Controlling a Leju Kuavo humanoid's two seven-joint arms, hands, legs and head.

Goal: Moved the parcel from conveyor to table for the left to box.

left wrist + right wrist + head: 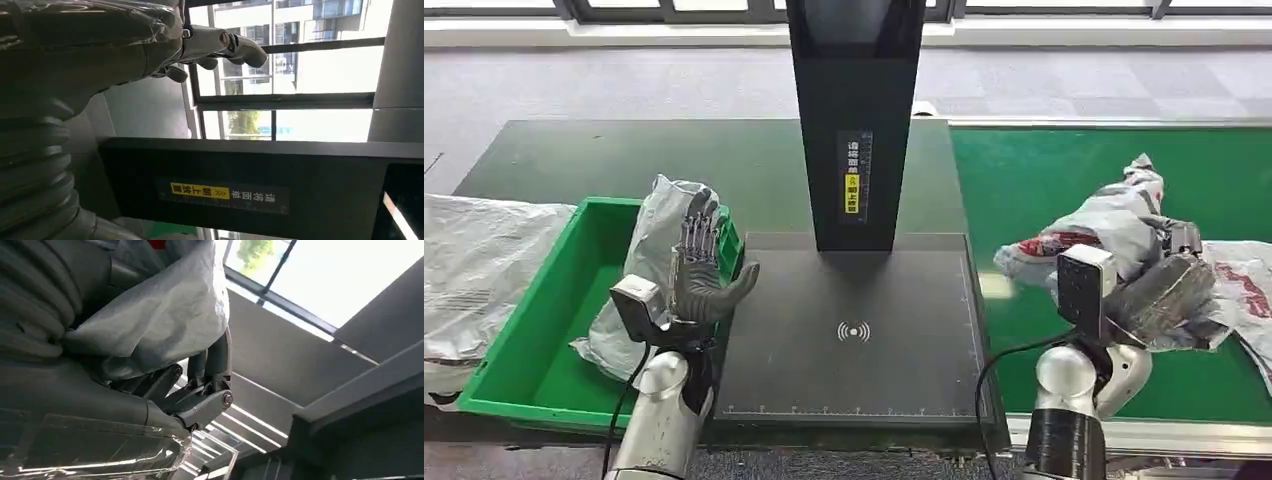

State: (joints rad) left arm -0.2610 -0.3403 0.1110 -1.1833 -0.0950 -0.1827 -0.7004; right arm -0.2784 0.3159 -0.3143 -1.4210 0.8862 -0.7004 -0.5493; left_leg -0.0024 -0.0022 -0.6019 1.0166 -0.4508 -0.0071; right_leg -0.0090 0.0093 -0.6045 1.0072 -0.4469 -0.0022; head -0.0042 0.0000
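The parcel (1089, 228), gripped by the right hand (1169, 285) near the conveyor's (1024, 170) left edge, should be lifted high enough to carry onto the table (864, 390), while the spread left hand (699, 270) waits.

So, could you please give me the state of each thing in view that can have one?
left hand: open, raised, holding nothing
right hand: gripping the parcel
parcel: crumpled, held over the conveyor
green bin: holds one grey bag
scanner table: bare
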